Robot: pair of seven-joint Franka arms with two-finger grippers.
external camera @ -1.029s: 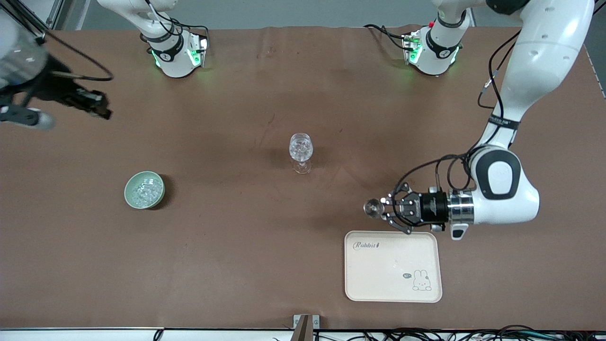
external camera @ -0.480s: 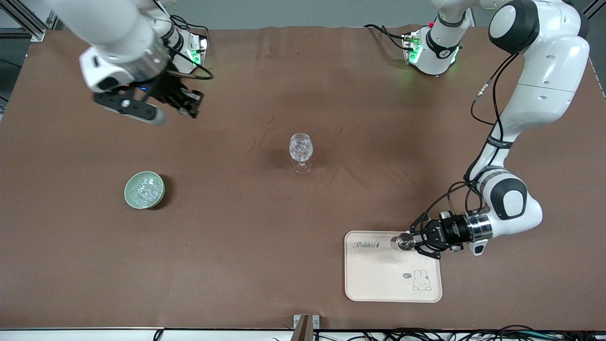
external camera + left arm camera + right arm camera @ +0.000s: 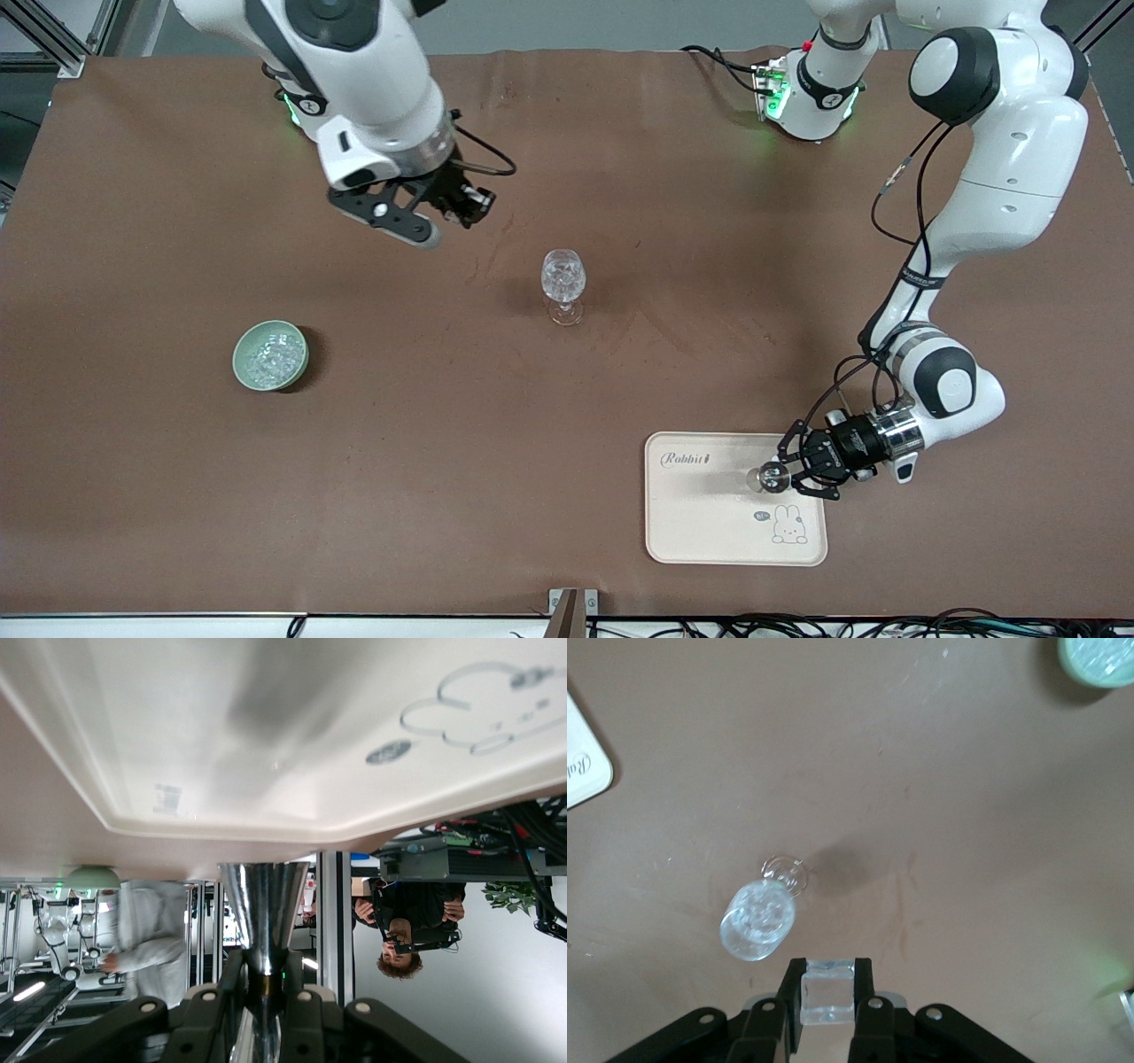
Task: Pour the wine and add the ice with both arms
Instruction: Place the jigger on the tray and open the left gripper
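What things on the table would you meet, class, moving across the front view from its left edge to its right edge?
Green bowl of ice → wine glass → cream tray.

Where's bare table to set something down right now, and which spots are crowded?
Bare brown table runs between the bowl and the tray; more lies between the glass and the left arm's end. Crowded: the tray, where the left gripper holds a metal cup, and beside the glass, where the right gripper holds ice.
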